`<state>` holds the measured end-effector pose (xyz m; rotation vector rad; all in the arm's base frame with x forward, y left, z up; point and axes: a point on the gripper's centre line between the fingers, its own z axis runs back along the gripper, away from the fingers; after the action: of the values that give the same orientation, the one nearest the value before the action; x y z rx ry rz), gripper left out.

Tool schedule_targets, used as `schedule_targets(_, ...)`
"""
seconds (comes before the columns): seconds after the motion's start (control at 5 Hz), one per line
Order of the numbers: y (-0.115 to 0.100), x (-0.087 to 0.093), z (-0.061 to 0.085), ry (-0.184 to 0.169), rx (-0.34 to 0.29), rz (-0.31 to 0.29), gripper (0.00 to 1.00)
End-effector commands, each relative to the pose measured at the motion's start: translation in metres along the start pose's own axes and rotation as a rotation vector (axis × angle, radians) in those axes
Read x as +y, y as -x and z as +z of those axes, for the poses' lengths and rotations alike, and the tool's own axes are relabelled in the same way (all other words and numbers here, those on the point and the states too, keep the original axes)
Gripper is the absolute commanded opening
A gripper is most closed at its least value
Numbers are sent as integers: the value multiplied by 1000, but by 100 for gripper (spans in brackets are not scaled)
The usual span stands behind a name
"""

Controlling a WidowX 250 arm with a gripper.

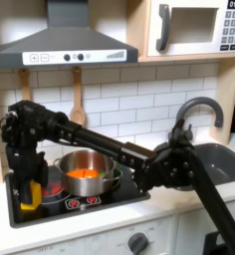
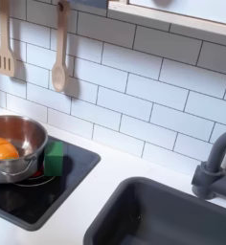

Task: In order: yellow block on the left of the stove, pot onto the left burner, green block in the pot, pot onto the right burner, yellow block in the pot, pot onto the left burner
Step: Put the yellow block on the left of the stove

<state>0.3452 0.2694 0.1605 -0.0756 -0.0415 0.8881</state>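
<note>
The end effector (image 1: 29, 192) stands open around the small yellow block (image 1: 29, 200) over the glossy black stove (image 1: 129, 189)'s edge at the first exterior view's left (shiny steel pot (image 1: 87, 173) just beside).

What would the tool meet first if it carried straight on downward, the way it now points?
Most likely the stove. In the first exterior view the tool points down over the stove's left end, seemingly open around the yellow block, so the fingertips would touch first. Depth is unclear.

Pot on the stove, sink off to one side

In both exterior views we find the pot (image 1: 87, 171) (image 2: 13, 144) on the stove (image 1: 129, 187) (image 2: 57, 187), with the sink (image 2: 172, 215) to the second exterior view's right.
</note>
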Motion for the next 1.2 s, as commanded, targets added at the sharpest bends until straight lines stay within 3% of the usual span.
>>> schedule_targets(0.0, 0, 2, 2, -1, -6, 13, 100)
schedule_targets(0.2, 1, 2, -2, -2, 11, 15, 100)
schedule_targets(0.4, 3, 0, 11, 12, -1, 23, 100)
schedule_targets(0.6, 8, 0, 5, -5, 40, 29, 100)
schedule_targets(0.8, 9, -1, 22, 28, 15, 32, 100)
schedule_targets(1.0, 10, -4, 27, 37, 17, 24, 100)
